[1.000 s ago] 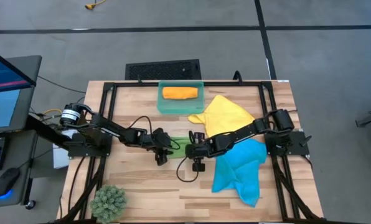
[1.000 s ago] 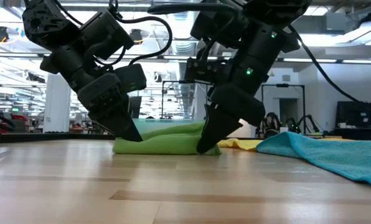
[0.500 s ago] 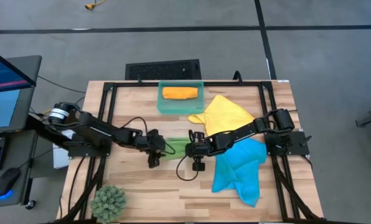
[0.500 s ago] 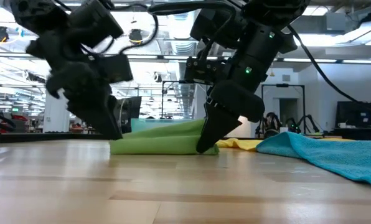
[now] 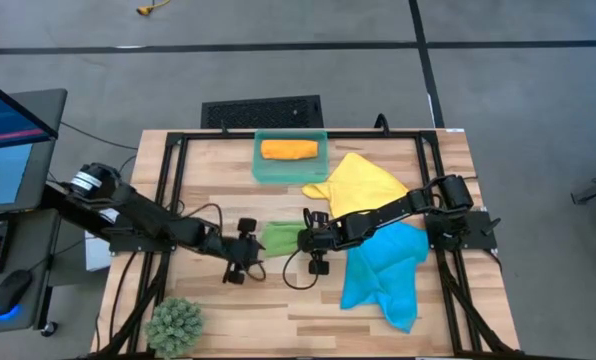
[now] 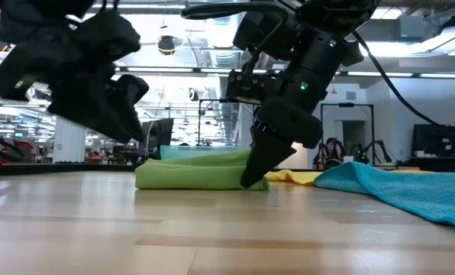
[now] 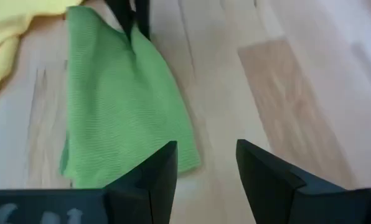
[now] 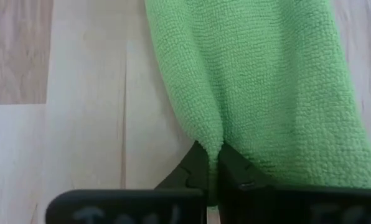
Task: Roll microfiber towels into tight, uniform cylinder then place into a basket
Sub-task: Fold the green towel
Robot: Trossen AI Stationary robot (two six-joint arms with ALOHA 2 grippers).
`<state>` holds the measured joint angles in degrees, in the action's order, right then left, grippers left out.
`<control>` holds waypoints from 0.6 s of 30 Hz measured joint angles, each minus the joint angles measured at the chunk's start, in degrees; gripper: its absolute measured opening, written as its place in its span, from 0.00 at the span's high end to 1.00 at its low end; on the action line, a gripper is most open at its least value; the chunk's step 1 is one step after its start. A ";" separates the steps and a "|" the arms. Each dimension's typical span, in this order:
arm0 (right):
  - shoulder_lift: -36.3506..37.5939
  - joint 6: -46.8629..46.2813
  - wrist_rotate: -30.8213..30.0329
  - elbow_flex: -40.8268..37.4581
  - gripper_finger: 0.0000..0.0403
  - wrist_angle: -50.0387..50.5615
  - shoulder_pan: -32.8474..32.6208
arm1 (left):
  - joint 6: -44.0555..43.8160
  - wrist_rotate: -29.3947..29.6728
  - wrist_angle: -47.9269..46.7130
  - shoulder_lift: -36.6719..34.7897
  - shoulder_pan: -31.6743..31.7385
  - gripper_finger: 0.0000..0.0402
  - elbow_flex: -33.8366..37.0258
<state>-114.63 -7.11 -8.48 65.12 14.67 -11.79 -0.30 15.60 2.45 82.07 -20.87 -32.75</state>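
Observation:
The green towel (image 5: 281,238) lies as a flat, loosely folded bundle on the table's middle. It also shows in the low view (image 6: 201,174) and the left wrist view (image 7: 120,106). My right gripper (image 5: 301,240) is shut on the towel's right end. My left gripper (image 5: 254,246) is open and empty, just left of the towel's left end and lifted off the table (image 6: 130,126). The orange towel (image 5: 288,150) lies rolled in the teal basket (image 5: 262,168). The yellow towel (image 5: 363,185) and the blue towel (image 5: 383,270) lie spread at the right. My right gripper pinches a raised fold at the green towel's right end (image 8: 211,148) between its two shut fingers. The fingers slant down from the table's right side (image 6: 252,174). The towel lies on the table, slack, with only the pinched ridge drawn up.
A spiky green plant ball (image 5: 175,325) stands at the near left corner. The blue towel lies close to my right arm on its near side, and the yellow towel lies on its far side. Bare wood shows in front of the green towel (image 5: 278,300).
My left gripper has come off the green towel's left end. It has moved toward the table's left and near edges and risen clear of the table. The towel's left end now lies free on the wood. My right gripper has kept its hold.

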 joint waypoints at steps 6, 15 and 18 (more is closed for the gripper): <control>0.00 0.00 0.46 0.00 0.96 0.01 0.00 | 1.51 8.84 3.75 6.13 -1.09 0.61 0.00; 0.02 0.00 0.84 0.00 0.95 0.05 0.00 | 2.87 4.18 7.80 11.14 1.35 0.61 -0.02; 0.02 0.00 0.89 0.00 0.96 0.03 0.00 | 2.87 4.02 9.14 12.43 2.54 0.61 -0.11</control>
<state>-114.61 -7.11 -7.60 65.12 14.70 -11.79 2.57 19.62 11.59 94.49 -18.33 -32.86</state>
